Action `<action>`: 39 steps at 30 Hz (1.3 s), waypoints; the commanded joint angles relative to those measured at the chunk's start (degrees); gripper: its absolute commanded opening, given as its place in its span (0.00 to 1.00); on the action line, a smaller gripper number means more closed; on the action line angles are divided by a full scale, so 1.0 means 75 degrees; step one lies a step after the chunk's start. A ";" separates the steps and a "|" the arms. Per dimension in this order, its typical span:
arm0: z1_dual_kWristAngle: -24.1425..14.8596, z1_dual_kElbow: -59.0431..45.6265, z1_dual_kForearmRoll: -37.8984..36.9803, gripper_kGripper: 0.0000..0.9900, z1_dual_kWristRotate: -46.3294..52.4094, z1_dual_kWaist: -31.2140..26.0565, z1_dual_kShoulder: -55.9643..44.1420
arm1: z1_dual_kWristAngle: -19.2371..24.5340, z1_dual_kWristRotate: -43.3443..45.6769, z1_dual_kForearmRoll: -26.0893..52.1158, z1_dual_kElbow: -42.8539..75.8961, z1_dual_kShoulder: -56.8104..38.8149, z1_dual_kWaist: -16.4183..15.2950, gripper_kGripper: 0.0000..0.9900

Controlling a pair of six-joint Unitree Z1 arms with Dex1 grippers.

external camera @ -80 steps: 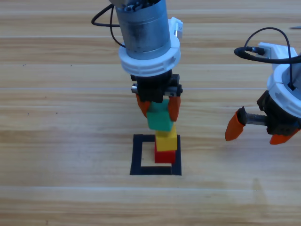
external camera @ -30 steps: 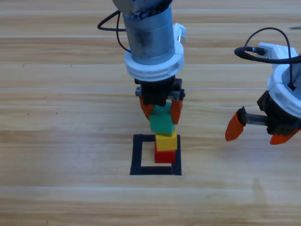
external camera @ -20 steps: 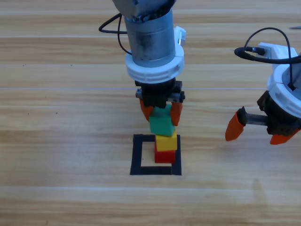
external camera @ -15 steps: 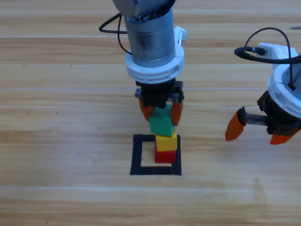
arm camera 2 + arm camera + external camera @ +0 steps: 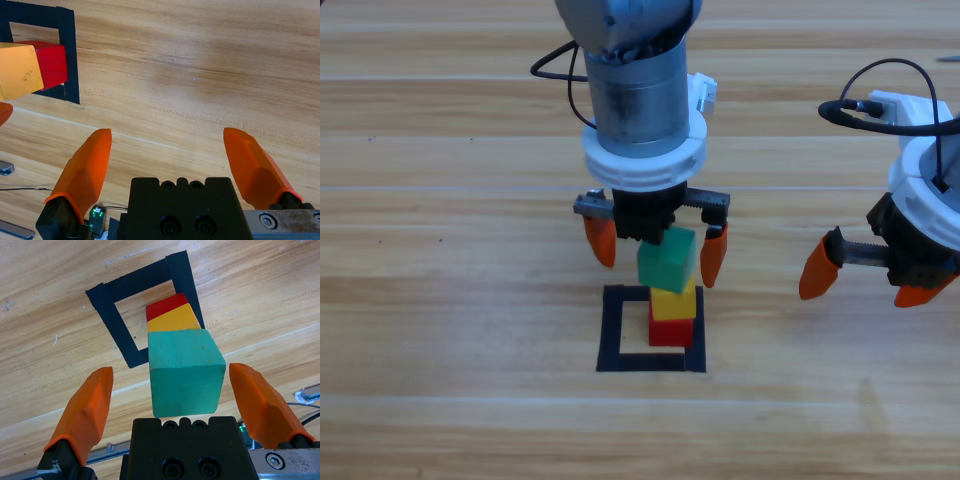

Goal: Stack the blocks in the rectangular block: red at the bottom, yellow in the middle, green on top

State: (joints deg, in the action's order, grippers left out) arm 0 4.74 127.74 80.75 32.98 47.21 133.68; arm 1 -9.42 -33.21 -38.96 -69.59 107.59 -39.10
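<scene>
Green (image 5: 667, 260) sits on yellow (image 5: 673, 301) over red (image 5: 671, 331), directly between the released left hand (image 5: 658, 246)'s spread jaws; right hand (image 5: 865, 272) open, far right.

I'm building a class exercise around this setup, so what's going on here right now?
The left end effector hangs open around the green cube, which sits on the yellow cube, itself on the red cube, inside the black tape rectangle. The right end effector waits open off to the right, holding nothing.
</scene>
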 commanded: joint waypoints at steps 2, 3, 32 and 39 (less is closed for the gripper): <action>-0.0011 -0.0040 -0.0068 1.00 -0.0109 0.0069 -0.0292 | 0.0073 -0.0001 0.0086 0.0243 -0.0177 0.0186 1.00; -0.0011 -0.0005 -0.0068 1.00 -0.0109 0.0069 -0.0339 | 0.0073 -0.0001 0.0086 0.0243 -0.0177 0.0186 1.00; 0.0001 -0.7716 -0.6689 1.00 -0.3331 -0.3435 -0.6034 | 0.0295 -0.0013 0.0086 0.0231 -0.0270 0.0198 1.00; 0.0001 -1.0001 -0.8681 1.00 -0.4046 -0.3283 -0.6948 | 0.0260 -0.0001 0.0086 0.0208 -0.0259 0.0198 1.00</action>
State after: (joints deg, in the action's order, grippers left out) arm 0 4.33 58.81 19.78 4.72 22.40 87.12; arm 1 -7.47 -33.21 -38.97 -68.73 106.71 -39.08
